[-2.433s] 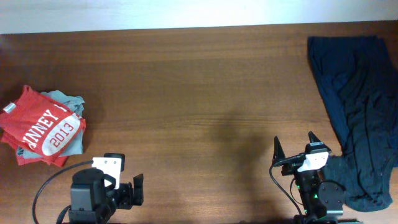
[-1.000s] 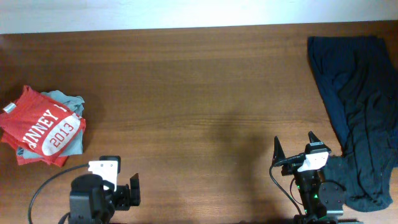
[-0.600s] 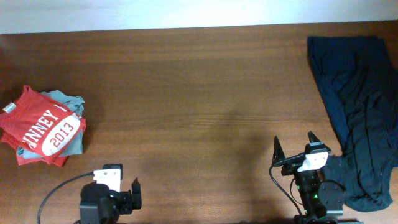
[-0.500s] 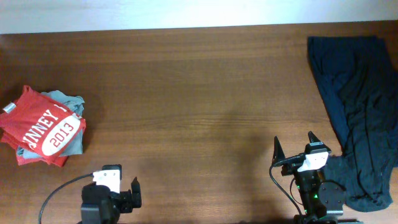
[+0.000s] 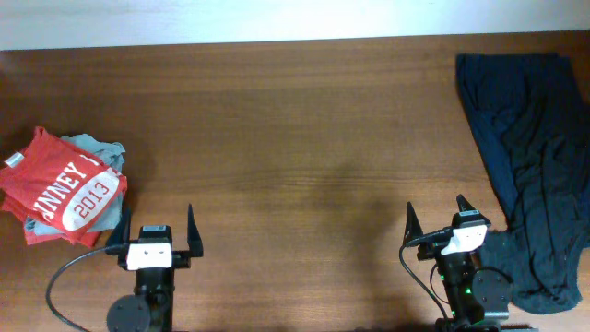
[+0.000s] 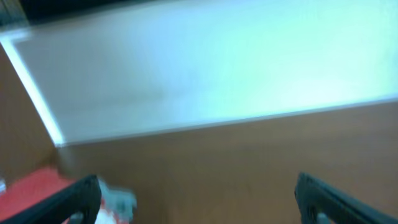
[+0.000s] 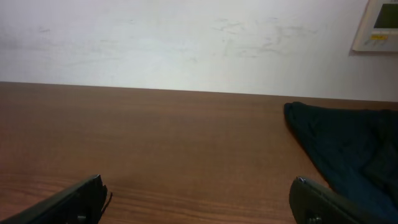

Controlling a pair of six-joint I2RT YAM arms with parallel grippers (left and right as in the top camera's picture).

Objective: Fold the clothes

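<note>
The clothes, an orange-red T-shirt (image 5: 61, 194) with white lettering and "2013", lie folded in a pile at the table's left edge. In the blurred left wrist view the T-shirt (image 6: 37, 193) shows as a red patch at bottom left. My left gripper (image 5: 154, 230) stands open near the front edge, just right of the shirt and apart from it, with nothing between its fingers. Its fingertips (image 6: 84, 193) frame bare table. My right gripper (image 5: 436, 217) is open near the front right, also holding nothing, and its fingers (image 7: 78, 199) stand wide apart.
A light grey shirt (image 5: 103, 152) lies under the red one. A dark navy garment (image 5: 530, 157) sprawls along the table's right side, close to the right arm; in the right wrist view the garment (image 7: 342, 149) is ahead right. A white wall runs behind the table's far edge.
The left arm has tilted up from pointing steeply down to pointing its open fingers away across the table. The right arm and all garments have stayed put.
</note>
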